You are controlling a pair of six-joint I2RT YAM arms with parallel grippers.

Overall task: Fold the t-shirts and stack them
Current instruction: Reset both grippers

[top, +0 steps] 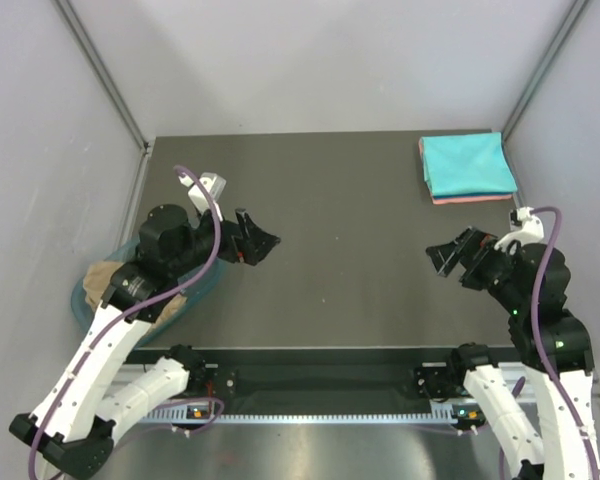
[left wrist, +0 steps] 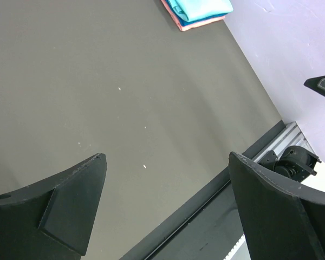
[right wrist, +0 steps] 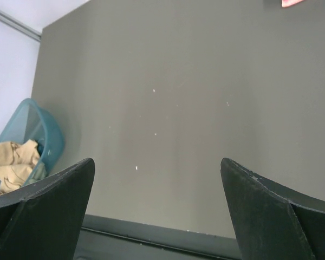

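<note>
A folded stack of t-shirts (top: 467,165) lies at the table's far right corner, a turquoise-blue one on top and a pink one (top: 472,199) showing as a thin edge beneath. The left wrist view catches this stack (left wrist: 201,7) at its top edge. A crumpled tan t-shirt (top: 106,276) sits in the teal tub (top: 83,303) at the left, also seen as tan cloth (right wrist: 11,158) in the right wrist view. My left gripper (top: 261,238) (left wrist: 167,156) hovers open over bare table left of centre. My right gripper (top: 440,258) (right wrist: 157,161) hovers open on the right, below the stack. Neither holds anything.
The dark table mat (top: 350,250) lies between the two grippers. The translucent tub (right wrist: 39,125) sits on the mat's near left corner under my left arm. Grey walls close in the left, right and far sides. A metal rail (top: 320,405) runs along the near edge.
</note>
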